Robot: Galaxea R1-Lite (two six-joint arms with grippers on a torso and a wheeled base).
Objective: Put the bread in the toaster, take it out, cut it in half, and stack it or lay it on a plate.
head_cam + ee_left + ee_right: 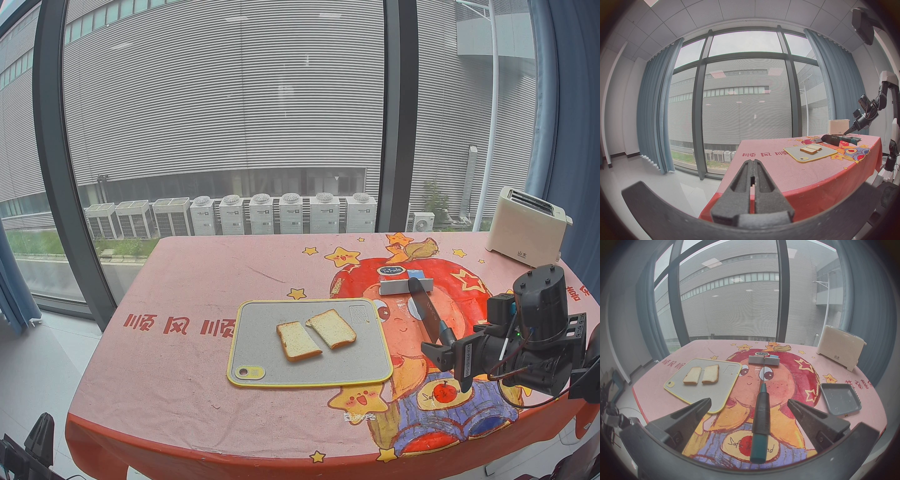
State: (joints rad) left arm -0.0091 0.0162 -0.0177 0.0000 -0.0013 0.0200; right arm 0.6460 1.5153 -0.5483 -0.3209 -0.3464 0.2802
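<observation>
Right gripper (749, 402): released, fingers spread wide, low over the table (187, 387) near its front right edge.
Knife (761, 418): lies lengthwise in the gap between the two fingers. Neither finger is seen touching it. The teal-ended handle is nearest the wrist and the blade points away, edge-on.
Knife rest (764, 360): straight ahead of the hand, at the blade's far end. Contact between blade tip and rest cannot be judged.
Bread: cut in two, one half (692, 375) just beside the other half (711, 373). Both lie flat on the cutting board (706, 393), ahead of the hand and off to its left, well apart from the fingers.
Cutting board: its nearest corner reaches close to the left finger's tip.
Plate (840, 397): grey square tray, near the hand on its right side.
Toaster (840, 346): well ahead and to the right, beyond the plate, at the far table corner.
Left gripper (753, 162): clenched, fingers pressed together on nothing, off the table's left front, well apart from the board.
</observation>
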